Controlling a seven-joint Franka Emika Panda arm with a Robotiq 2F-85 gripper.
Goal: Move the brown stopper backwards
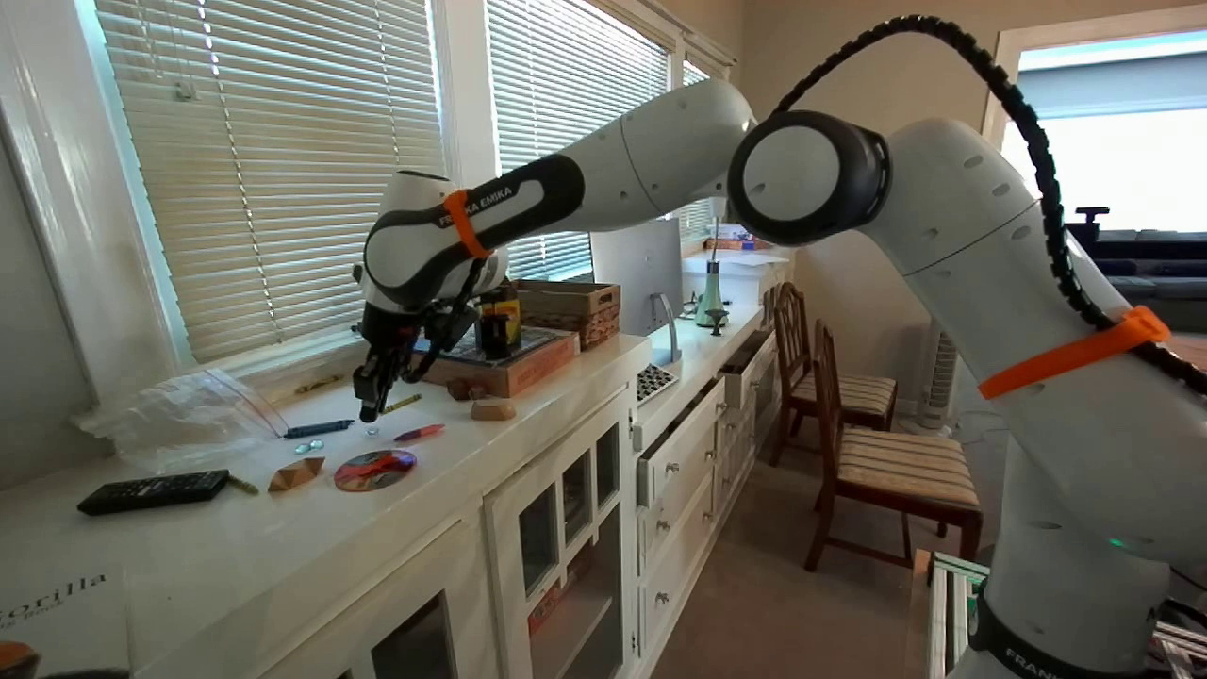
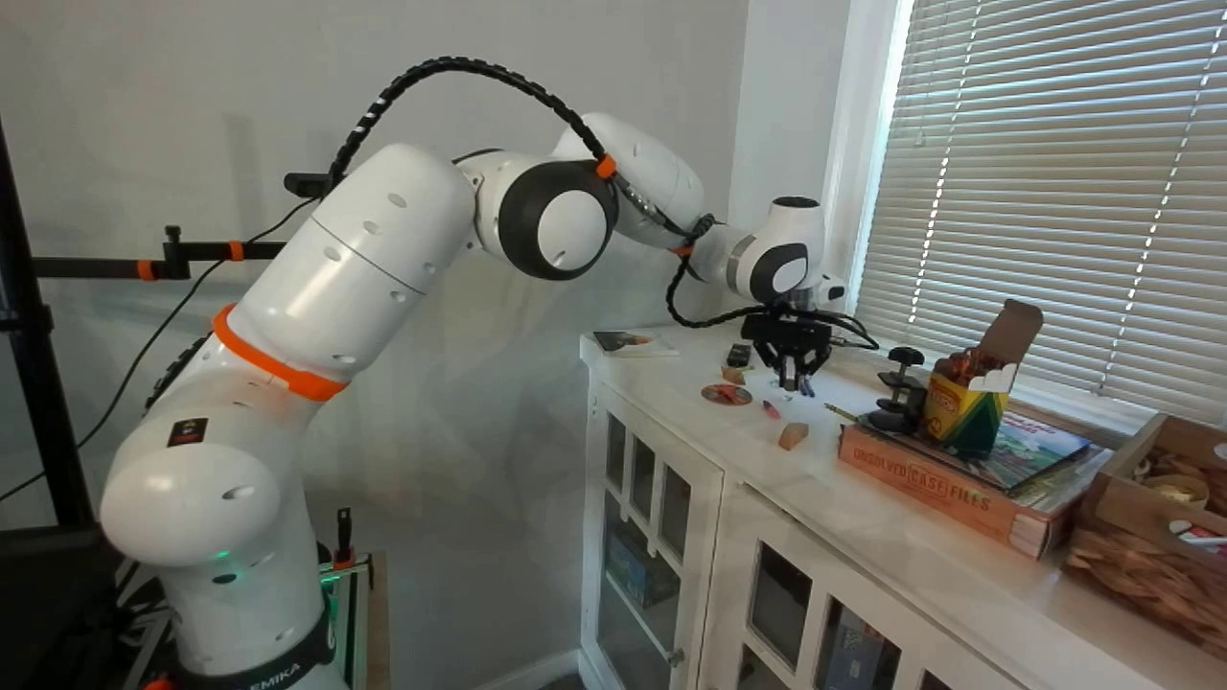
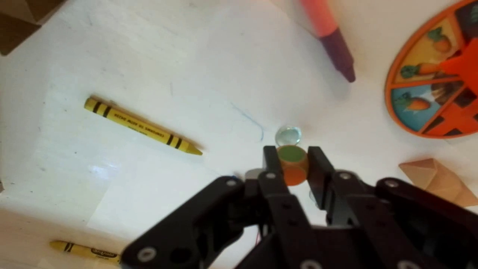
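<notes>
Brown at the edges of a small block (image 3: 292, 164), clamped in the gripper (image 3: 293, 161), right of and below centre in the wrist view. Shows a green face up-frame, an orange one down-frame. Cannot make out a long axis; not clearly a stopper.

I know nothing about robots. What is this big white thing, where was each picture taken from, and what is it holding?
The big white thing is a robot arm, and the black gripper at its end works like a hand. Two pictures were taken from outside the robot, from different places; the close-up was taken from its wrist, looking past the gripper onto the white cabinet top. Among the things lying there are a yellow crayon, a clear glassy bead, a colourful round disc and a dark remote control. Pinched in the gripper is a small block with green and orange patches.
</notes>
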